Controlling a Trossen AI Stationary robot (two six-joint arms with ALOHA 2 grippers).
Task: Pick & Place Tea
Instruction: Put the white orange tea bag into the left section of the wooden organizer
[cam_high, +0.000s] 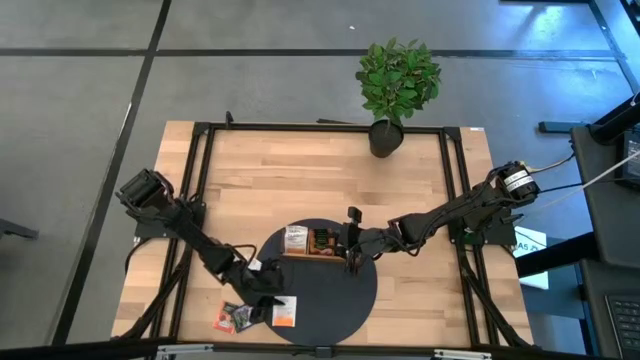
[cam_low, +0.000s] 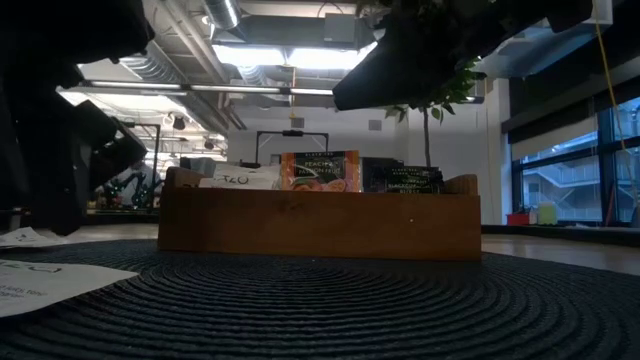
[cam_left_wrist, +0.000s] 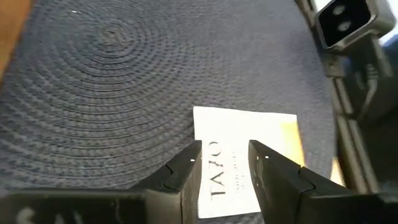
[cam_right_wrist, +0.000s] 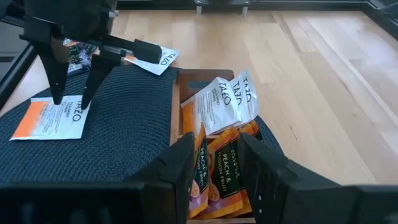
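Note:
A white-and-orange tea sachet (cam_left_wrist: 245, 134) lies flat on the near left part of the round dark mat (cam_high: 340, 300). My left gripper (cam_left_wrist: 227, 165) stands open over it, fingers slanting down, one on either side of its printed middle. The same gripper (cam_right_wrist: 71, 102) shows from the right wrist view, its tips down at the sachet (cam_right_wrist: 53, 118). The brown wooden tray (cam_high: 322, 243) sits on the mat's far part and holds white sachets (cam_right_wrist: 224, 99) and orange sachets (cam_right_wrist: 221, 168). My right gripper (cam_right_wrist: 221, 165) hangs open above the tray's right end, holding nothing. My left gripper comes at the white-and-orange sachet from above and from the table's left, its fingers (cam_left_wrist: 189, 168) astride the printed middle (cam_left_wrist: 214, 168). Whether the fingertips touch the sachet, I cannot tell. The sachet lies flat on the mat.
More loose sachets lie left of the mat near the table's front edge (cam_high: 232, 318), and a white one (cam_right_wrist: 158, 57) farther back, at the mat's left edge. A potted plant (cam_high: 395, 85) stands at the far edge. Black frame rails run along the table's sides (cam_high: 195, 200).

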